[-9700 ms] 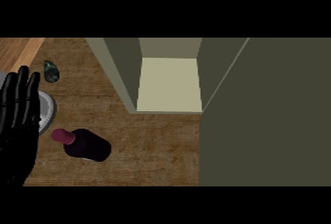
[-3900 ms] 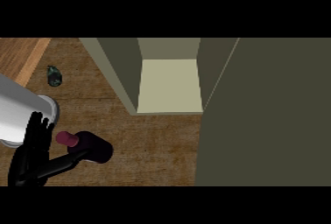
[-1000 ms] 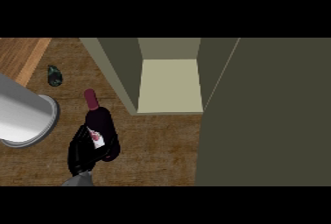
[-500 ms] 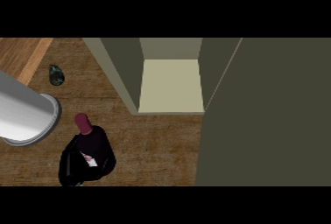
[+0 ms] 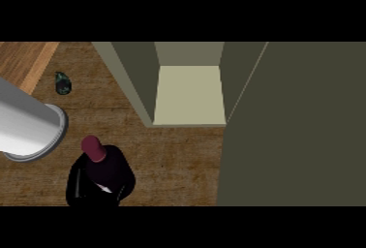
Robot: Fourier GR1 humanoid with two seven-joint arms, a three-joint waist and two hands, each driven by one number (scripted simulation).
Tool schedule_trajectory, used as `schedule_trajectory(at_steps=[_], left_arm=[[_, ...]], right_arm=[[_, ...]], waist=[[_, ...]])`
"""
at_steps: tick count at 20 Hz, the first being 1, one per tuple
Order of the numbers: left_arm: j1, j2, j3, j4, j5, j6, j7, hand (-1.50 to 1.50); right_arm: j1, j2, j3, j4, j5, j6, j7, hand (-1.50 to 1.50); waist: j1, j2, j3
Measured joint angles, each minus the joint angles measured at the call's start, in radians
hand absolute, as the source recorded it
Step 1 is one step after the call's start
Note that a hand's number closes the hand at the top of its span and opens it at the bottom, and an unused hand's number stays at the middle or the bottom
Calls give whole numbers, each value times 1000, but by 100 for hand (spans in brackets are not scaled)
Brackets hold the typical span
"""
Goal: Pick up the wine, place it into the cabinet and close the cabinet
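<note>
The wine bottle is dark with a maroon cap and stands upright at the lower left of the head view. My left hand is shut on it, its black fingers curled round the body and hard to tell from the dark glass. A grey-white cylinder stands at the left edge above the bottle. The cabinet is open at the top centre, its pale shelf bare, up and to the right of the bottle. My right hand does not show.
The cabinet's open door fills the right side as a dark olive panel. A small green object lies on the counter at the upper left. A lighter wooden strip runs along the far left corner.
The bottle, held in my left hand, has moved toward the view's lower edge over the last second. Longer ago it stood upright on the counter.
</note>
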Motion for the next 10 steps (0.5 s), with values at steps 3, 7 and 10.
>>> schedule_trajectory(at_steps=[3,7,10], left_arm=[[12,-17,-43,-92,-19,47,62,150],[-6,-30,-111,-214,-42,143,158,150],[-55,-36,-166,-268,-61,243,225,150]], right_arm=[[12,2,1,0,-2,9,-12,-150],[6,0,-8,0,-4,14,-1,-150],[14,3,-7,0,-5,20,-6,-150]], waist=[[-2,0,0],[-4,0,0],[-7,1,0]])
